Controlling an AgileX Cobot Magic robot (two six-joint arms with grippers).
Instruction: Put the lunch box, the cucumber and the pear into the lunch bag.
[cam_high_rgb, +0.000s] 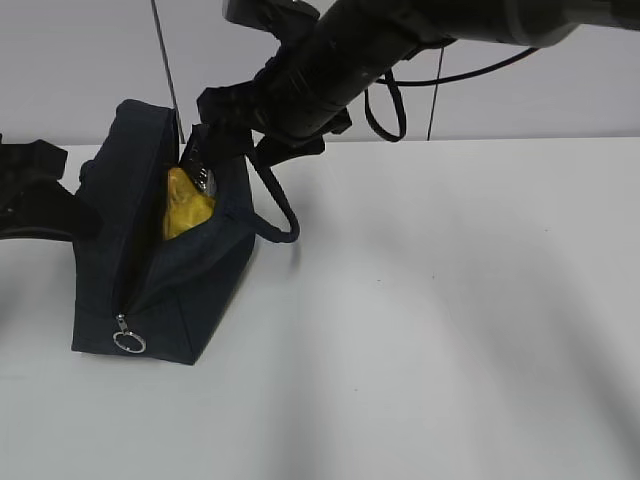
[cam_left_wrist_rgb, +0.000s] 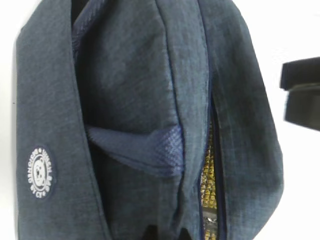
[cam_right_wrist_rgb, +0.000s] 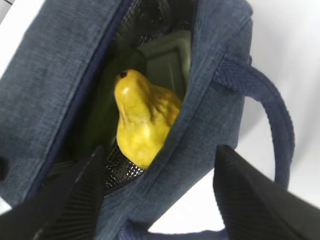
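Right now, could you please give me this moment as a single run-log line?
pear, cucumber, lunch box: inside lunch bag | bag: unzipped | right gripper: open, empty, above opening | left gripper: shut

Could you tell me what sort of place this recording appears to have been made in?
Probably a lab or test bench rather than a kitchen: a bare white table against a plain pale wall, black robot arms with cables, and the only props are the lunch bag with the pear, cucumber and lunch box inside.
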